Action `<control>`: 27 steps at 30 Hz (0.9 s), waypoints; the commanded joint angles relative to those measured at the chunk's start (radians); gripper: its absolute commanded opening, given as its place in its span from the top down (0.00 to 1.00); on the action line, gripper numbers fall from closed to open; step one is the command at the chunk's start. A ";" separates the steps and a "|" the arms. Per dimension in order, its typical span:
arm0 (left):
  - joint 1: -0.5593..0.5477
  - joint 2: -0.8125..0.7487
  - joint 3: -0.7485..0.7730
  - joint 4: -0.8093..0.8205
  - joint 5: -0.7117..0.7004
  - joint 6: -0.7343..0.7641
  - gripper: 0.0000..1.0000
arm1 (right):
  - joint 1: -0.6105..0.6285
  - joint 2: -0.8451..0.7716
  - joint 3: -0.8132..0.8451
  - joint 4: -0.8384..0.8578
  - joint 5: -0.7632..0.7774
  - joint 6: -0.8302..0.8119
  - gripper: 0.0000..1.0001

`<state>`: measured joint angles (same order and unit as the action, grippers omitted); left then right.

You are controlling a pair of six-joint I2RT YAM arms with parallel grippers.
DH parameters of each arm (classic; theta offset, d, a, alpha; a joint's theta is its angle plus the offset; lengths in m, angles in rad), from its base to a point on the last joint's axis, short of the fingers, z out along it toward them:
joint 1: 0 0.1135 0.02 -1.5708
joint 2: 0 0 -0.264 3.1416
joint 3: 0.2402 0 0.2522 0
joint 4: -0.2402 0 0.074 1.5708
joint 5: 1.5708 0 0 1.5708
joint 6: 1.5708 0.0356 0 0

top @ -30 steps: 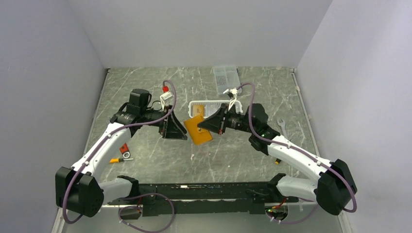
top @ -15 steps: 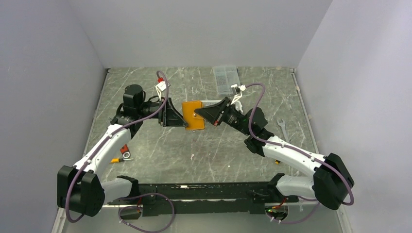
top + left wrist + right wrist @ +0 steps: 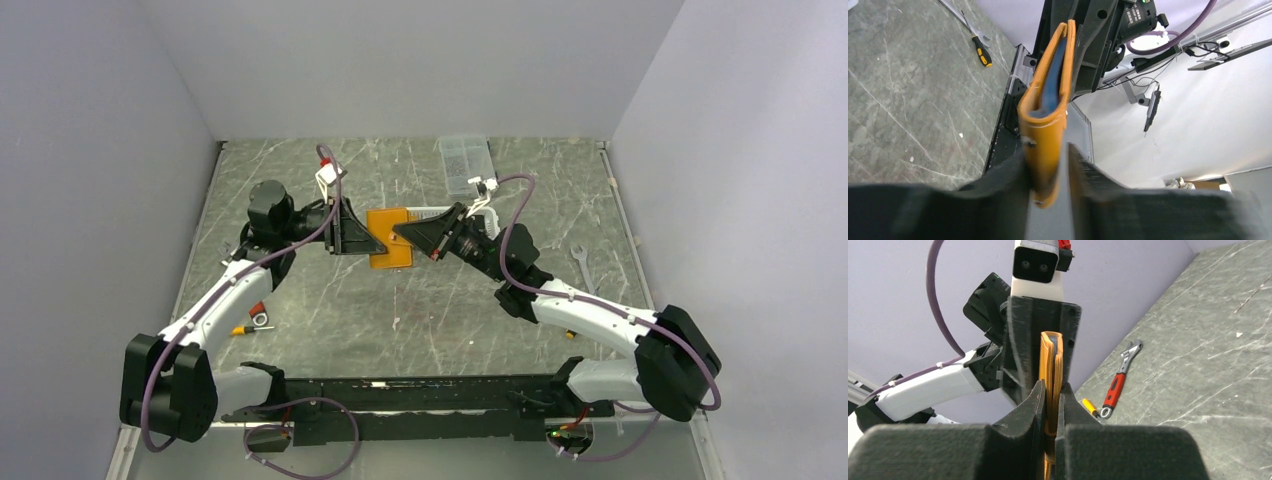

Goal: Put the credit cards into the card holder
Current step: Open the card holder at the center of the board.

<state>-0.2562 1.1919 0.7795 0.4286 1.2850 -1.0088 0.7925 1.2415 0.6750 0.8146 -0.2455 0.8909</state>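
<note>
The orange card holder [image 3: 390,238] hangs in the air over the table's middle, folded nearly shut and held on edge. My right gripper [image 3: 405,232] is shut on its right side, both pads pressed on the orange flaps [image 3: 1050,365]. From the left, my left gripper [image 3: 368,243] straddles the card holder's other end [image 3: 1048,130]. One finger touches it and a gap remains at the other finger, so this gripper is open. A blue layer [image 3: 1051,85] shows between the flaps; I cannot tell whether it is lining or a card. No loose credit cards are in view.
A clear compartment box [image 3: 465,165] lies at the back. A white basket [image 3: 432,213] sits behind the card holder, mostly hidden. A red-handled wrench [image 3: 257,312] and a yellow tool [image 3: 236,330] lie at the left, a steel spanner [image 3: 581,262] at the right.
The right gripper has carried the card holder up and toward the back. The left gripper has come onto its left end and its jaws have narrowed around it.
</note>
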 commanded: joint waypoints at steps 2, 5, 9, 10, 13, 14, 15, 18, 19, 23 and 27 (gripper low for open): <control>0.011 -0.016 0.028 0.028 -0.012 0.018 0.82 | 0.011 -0.009 0.021 -0.006 0.039 -0.027 1.00; 0.023 -0.022 0.067 -0.188 -0.037 0.144 0.98 | 0.010 -0.013 0.059 -0.109 0.043 -0.053 0.92; 0.037 -0.030 0.123 -0.406 -0.093 0.280 1.00 | -0.005 -0.050 0.125 -0.346 0.112 -0.141 0.47; 0.039 -0.031 0.132 -0.439 -0.106 0.293 1.00 | -0.004 -0.069 0.149 -0.420 0.150 -0.187 0.41; 0.040 -0.025 0.160 -0.549 -0.157 0.329 1.00 | -0.003 -0.120 0.224 -0.606 0.251 -0.332 0.34; 0.040 -0.022 0.163 -0.568 -0.169 0.334 1.00 | 0.006 -0.129 0.248 -0.658 0.290 -0.389 0.34; 0.040 -0.020 0.164 -0.583 -0.179 0.336 1.00 | 0.022 -0.134 0.273 -0.704 0.329 -0.445 0.33; 0.040 -0.016 0.161 -0.625 -0.226 0.334 1.00 | 0.107 -0.132 0.325 -0.787 0.463 -0.614 0.32; 0.041 -0.014 0.159 -0.643 -0.242 0.335 1.00 | 0.142 -0.128 0.332 -0.788 0.511 -0.670 0.32; 0.044 -0.010 0.148 -0.681 -0.281 0.336 1.00 | 0.306 -0.089 0.330 -0.744 0.664 -0.947 0.34; 0.049 -0.002 0.145 -0.680 -0.277 0.325 1.00 | 0.382 -0.057 0.300 -0.679 0.731 -1.140 0.34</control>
<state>-0.2157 1.1931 0.9054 -0.2375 1.0264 -0.6922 1.1259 1.1587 0.9890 0.1020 0.3328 0.0463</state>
